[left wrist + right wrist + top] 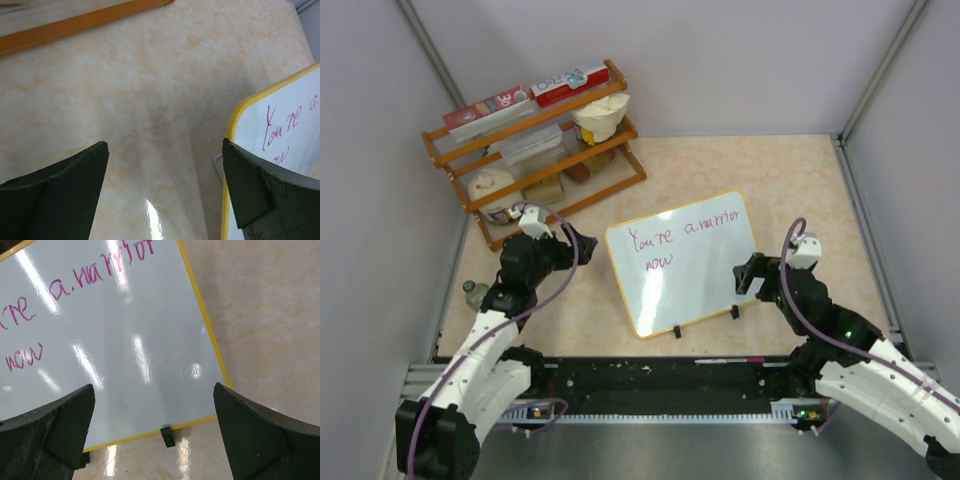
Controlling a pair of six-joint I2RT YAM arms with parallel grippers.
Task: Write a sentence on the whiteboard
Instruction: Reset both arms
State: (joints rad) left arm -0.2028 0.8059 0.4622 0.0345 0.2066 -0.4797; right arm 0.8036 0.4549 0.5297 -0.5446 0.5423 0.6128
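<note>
The flat white whiteboard with the thin yellow rim (685, 265) lies on the beige marbled worktop (800, 190) between the two arms. Its long axis runs left to right, with the right end a little farther away. The two small black clips are on its near edge. A pink sentence is already on the upper half of the whiteboard. The right tool (748, 275) hangs over the near right corner of the board, and the left tool (582, 245) stands just beside the left edge, over bare worktop. I judge therefore that the right arm is the nearer one for any more work on the board. Both tools are spread wide and hold nothing. A thin stick with a pink tip (735, 359), maybe the marker, lies on the black rail at the near edge, apart from both tools.
</note>
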